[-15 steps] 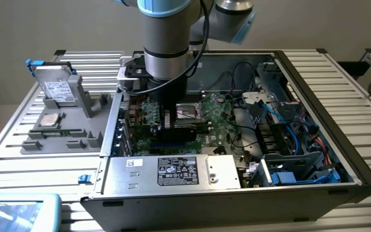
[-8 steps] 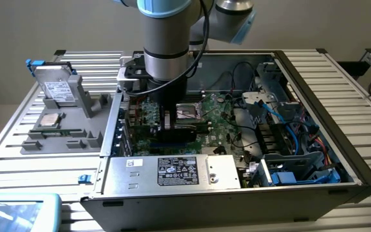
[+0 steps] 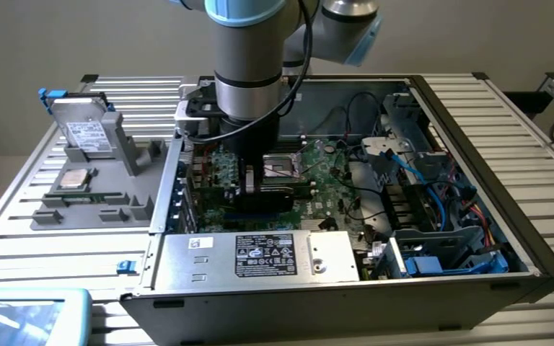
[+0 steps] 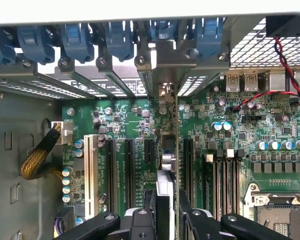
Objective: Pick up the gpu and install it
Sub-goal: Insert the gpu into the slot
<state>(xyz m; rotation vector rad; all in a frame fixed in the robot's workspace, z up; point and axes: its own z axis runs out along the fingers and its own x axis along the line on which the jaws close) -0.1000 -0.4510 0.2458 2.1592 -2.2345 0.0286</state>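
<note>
The gripper reaches down into the open computer case, directly above the motherboard. Its jaws are partly closed and clamp the gpu from both flat sides. In the wrist view the gpu is seen edge-on between the two black fingers. It stands upright on the motherboard, in line with the black expansion slots, with slots on either side of it. Its far end reaches the metal slot brackets at the motherboard's rear edge, under a row of blue latches. I cannot tell whether the card's lower edge is fully seated in a slot. The CPU socket lies on the motherboard just beside the card. The labelled power supply sits against the motherboard's edge, and a silver hard drive stands outside the case, well apart from the motherboard.
</note>
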